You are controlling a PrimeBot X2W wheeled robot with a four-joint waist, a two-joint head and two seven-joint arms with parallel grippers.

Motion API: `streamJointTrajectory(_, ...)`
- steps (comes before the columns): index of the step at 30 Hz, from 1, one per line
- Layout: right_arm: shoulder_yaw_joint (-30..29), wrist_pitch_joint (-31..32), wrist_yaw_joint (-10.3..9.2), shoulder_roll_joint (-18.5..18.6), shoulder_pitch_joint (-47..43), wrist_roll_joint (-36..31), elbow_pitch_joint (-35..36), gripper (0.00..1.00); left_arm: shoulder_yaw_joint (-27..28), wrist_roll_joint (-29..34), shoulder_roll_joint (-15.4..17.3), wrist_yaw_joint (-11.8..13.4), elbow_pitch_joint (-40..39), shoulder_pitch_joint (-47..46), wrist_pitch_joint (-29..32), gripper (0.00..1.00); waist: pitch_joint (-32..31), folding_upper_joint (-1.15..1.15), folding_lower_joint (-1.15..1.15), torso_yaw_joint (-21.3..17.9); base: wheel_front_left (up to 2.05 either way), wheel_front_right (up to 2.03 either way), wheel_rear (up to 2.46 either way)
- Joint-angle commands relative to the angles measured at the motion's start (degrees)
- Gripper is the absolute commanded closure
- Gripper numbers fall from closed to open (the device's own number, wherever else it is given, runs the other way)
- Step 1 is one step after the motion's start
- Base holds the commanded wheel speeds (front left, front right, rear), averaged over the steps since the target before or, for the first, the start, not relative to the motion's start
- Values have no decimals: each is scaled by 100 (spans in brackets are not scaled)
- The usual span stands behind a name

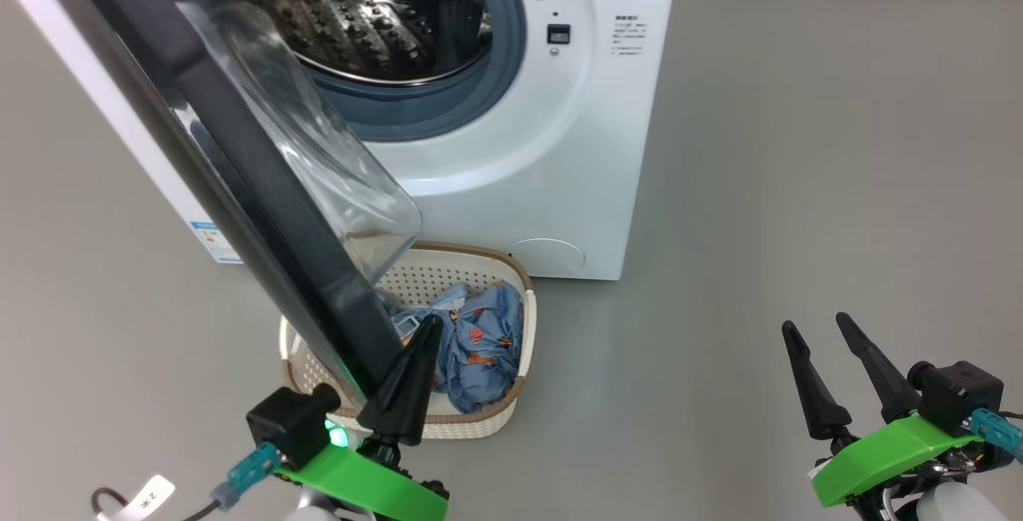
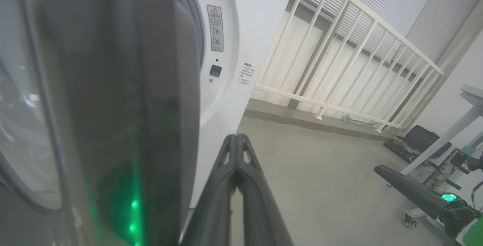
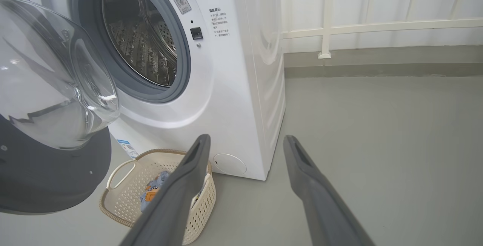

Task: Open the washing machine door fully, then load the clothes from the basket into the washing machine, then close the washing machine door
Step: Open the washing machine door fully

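Note:
The white washing machine (image 1: 511, 185) stands open, its steel drum (image 1: 360, 17) showing. The black washing machine door (image 1: 240, 177) with its clear glass bowl (image 1: 320, 153) swings out towards me, about halfway. My left gripper (image 1: 423, 329) is shut, empty, and sits right beside the door's lower rim on its inner side; the left wrist view has the door (image 2: 113, 106) just left of the shut fingers (image 2: 226, 170). Under the door sits the cream basket (image 1: 511, 265) holding the light blue clothes (image 1: 479, 337). At lower right, my right gripper (image 1: 815, 325) hangs open and empty above the floor.
Grey floor (image 1: 799, 185) spreads to the right of the machine. A white railing (image 2: 339, 49) runs along the wall behind it. A table leg (image 2: 441, 144) and dark cases (image 2: 419, 140) stand at the far right. The basket (image 3: 124, 200) and door (image 3: 45, 170) lie left of my right fingers (image 3: 181, 189).

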State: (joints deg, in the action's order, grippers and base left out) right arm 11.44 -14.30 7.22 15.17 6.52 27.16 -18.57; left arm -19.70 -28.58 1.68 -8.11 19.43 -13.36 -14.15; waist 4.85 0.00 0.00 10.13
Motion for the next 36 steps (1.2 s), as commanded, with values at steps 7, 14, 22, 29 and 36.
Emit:
streamJointTrajectory(7,108,-70,26,151,144,-93,144,0,520,91,183,63,-377,58,-84,100,-32,0,0,271,0,0,0)
streamJointTrajectory(14,129,-70,26,186,125,-90,135,0,633,185,174,75,-560,303,-85,100,-65,0,0,523,0,0,0)
streamJointTrajectory(22,146,-70,26,208,90,-85,133,0,755,312,215,182,-710,512,-85,100,-108,0,0,799,0,0,0)
streamJointTrajectory(29,160,-70,26,232,79,-73,140,0,911,330,302,280,-794,645,-85,100,-90,0,0,1049,0,0,0)
streamJointTrajectory(36,175,-70,26,245,109,-82,128,0,1166,341,429,400,-827,704,-85,100,-36,0,0,1238,0,0,0)
